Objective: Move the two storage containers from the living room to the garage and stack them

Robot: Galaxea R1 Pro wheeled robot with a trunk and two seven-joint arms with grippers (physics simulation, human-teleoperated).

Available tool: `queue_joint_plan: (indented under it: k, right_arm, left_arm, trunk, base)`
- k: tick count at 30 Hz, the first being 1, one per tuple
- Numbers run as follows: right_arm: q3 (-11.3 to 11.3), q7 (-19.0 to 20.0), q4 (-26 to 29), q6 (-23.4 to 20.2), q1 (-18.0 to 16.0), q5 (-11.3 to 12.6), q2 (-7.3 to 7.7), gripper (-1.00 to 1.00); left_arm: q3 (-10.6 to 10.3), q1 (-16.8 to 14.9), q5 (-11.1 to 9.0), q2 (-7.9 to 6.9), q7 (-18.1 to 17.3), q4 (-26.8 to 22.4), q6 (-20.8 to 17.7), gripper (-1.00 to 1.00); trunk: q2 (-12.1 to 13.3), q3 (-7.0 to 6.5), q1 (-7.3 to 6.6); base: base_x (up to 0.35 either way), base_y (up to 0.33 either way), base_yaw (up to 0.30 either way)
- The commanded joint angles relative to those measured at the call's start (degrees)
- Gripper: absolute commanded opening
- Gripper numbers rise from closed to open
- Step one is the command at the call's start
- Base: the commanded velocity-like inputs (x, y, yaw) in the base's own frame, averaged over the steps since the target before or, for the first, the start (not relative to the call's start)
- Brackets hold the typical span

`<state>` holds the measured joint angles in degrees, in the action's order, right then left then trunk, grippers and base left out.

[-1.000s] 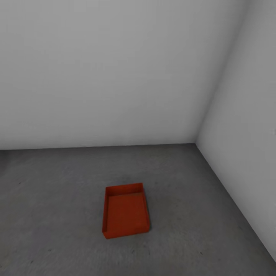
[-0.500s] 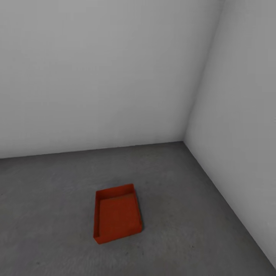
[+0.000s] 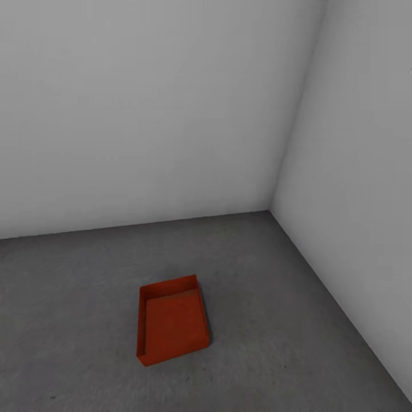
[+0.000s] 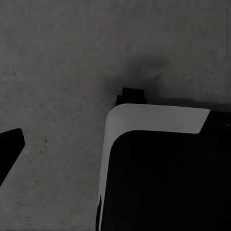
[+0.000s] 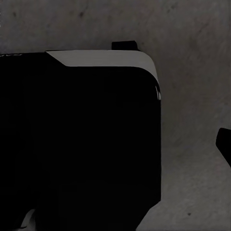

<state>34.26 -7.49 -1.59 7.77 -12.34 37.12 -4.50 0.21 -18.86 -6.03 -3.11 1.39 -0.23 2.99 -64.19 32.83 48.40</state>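
In the wrist views, nearest to the robot, the dark body of the robot's base (image 4: pixel 163 173) with a white-edged corner sits over the rough grey floor (image 4: pixel 57 57). A black sliver at the edge of the left wrist view (image 4: pixel 8 149) and another at the edge of the right wrist view (image 5: pixel 224 144) may be finger parts, but too little shows to say whether either pincer is open or closed, or whether it holds anything.

From the head view, one orange-red storage container (image 3: pixel 171 320) lies flat on the dark grey floor (image 3: pixel 297 343) of the garage, a little left of centre and slightly turned. Its low walls stand upright and its inside is bare, with nothing in it. It sits well apart from both walls. Beyond it the floor runs to a plain white back wall (image 3: pixel 143 114), which meets a white side wall (image 3: pixel 366 200) in a corner on the right.
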Motion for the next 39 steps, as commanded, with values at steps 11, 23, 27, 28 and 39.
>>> queue_joint_plan:
  k: [11,23,27,28,39]
  right_arm:
    - [0.42,0.23,-0.17,0.22,-0.06,0.50,-0.16,1.00]
    - [0.46,0.54,-0.17,0.22,-0.06,0.42,-0.31,1.00]
    - [0.46,0.54,-0.17,0.22,-0.06,0.41,-0.45,1.00]
    - [0.46,0.54,-0.17,0.22,-0.06,0.41,-0.47,1.00]
    - [0.43,0.54,-0.17,0.22,-0.06,0.41,-0.55,1.00]
  left_arm:
    - [-0.12,-0.03,-0.48,0.13,0.01,0.02,0.18,1.00]
    - [-0.24,-0.03,-0.45,0.21,0.00,-0.01,0.18,1.00]
    - [-0.28,-0.03,-0.41,0.21,0.00,0.00,0.21,1.00]
    - [-0.29,-0.03,-0.40,0.21,0.01,0.00,0.20,1.00]
    - [-0.30,-0.03,-0.47,0.21,-0.05,0.00,0.18,1.00]
  trunk:
    - [-0.03,-0.32,0.00]
    - [-0.03,-0.76,0.00]
    - [-0.03,-0.99,0.00]
    - [-0.03,-1.06,0.00]
    - [-0.03,-2.02,0.00]
  base:
    - [0.000,0.000,-0.084]
    - [0.000,0.000,-0.095]
    - [0.000,0.000,-0.005]
    - [0.000,0.000,-0.002]
    - [0.000,0.000,0.000]
